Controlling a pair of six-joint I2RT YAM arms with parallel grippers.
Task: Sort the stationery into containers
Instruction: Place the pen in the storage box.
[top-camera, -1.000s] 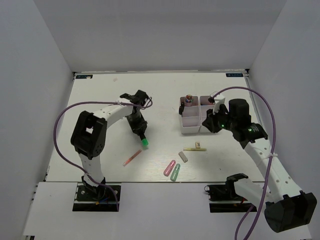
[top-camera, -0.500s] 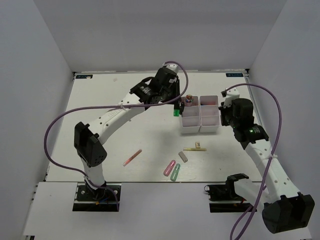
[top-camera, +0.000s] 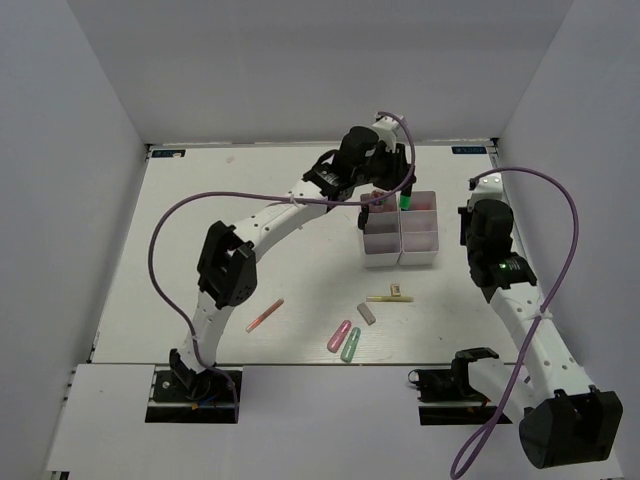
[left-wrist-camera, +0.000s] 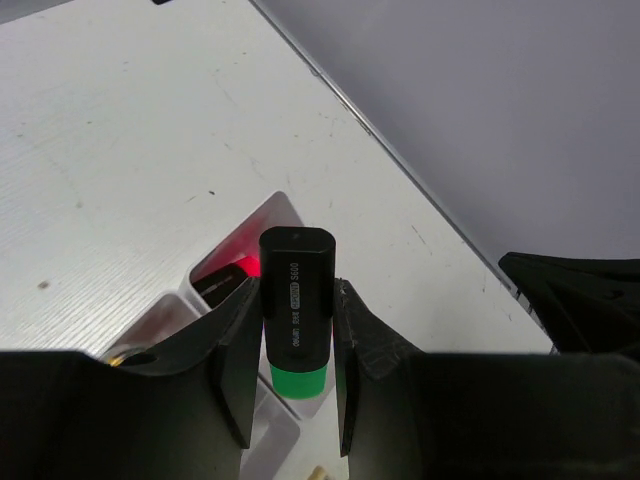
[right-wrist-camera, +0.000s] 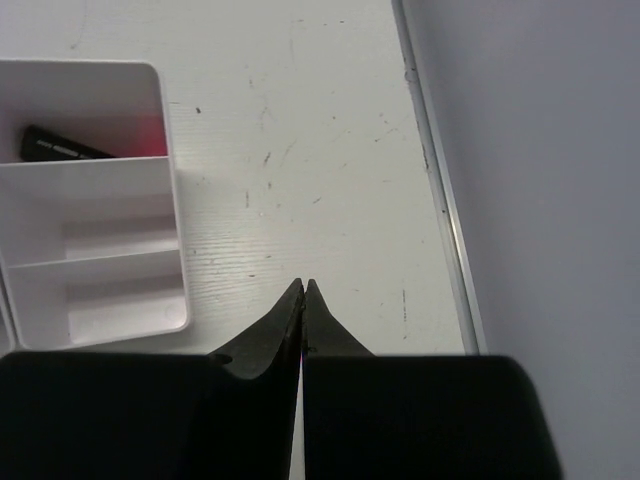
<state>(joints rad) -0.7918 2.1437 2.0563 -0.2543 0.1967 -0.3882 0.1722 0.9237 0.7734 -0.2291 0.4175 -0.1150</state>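
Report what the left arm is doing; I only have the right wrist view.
Observer: The left gripper holds a black highlighter, green end down.
Operator: Give its position.
Observer: It hangs over the far end of the tray nearer the right arm.
Operator: List what's unsorted.
Observer: A pink pen, a pink eraser, a green eraser, a grey eraser and a yellow clip lie on the table.

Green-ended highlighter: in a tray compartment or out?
Out. The left gripper has the highlighter clamped between its fingers, above the trays.
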